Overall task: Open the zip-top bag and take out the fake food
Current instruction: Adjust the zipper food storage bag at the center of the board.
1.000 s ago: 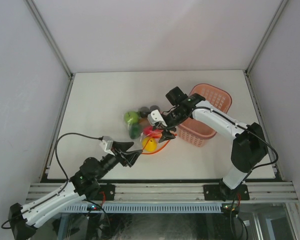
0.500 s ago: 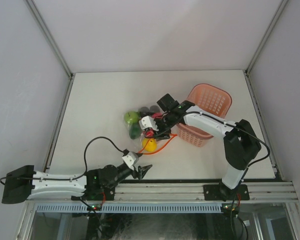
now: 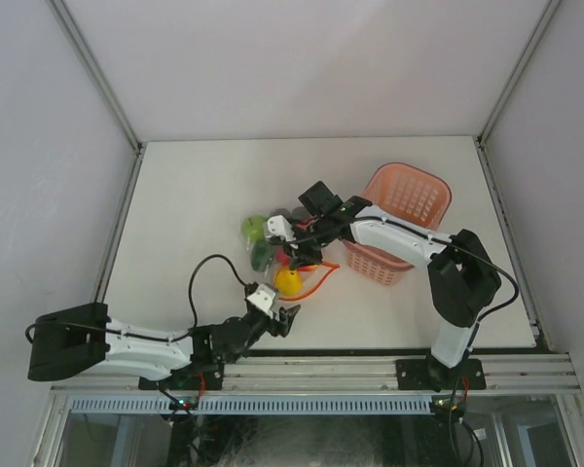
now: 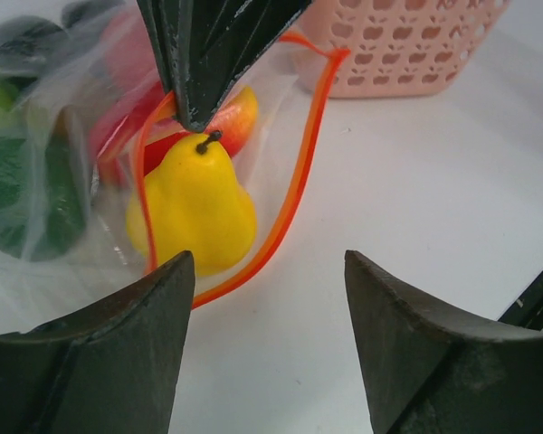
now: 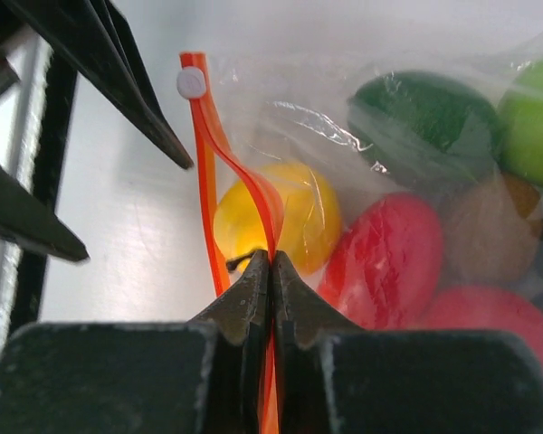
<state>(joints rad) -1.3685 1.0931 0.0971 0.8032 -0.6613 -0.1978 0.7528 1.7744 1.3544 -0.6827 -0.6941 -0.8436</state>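
Jaws of right gripper (image 5: 270, 264) we shut on zip-top bag's (image 5: 339, 122) strip (image 5: 202, 127) to open it; left gripper (image 4: 267, 264) gaped empty.

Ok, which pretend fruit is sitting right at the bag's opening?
The yellow pear. It lies just inside the orange zip strip at the mouth of the bag; red pieces and green pieces sit deeper in.
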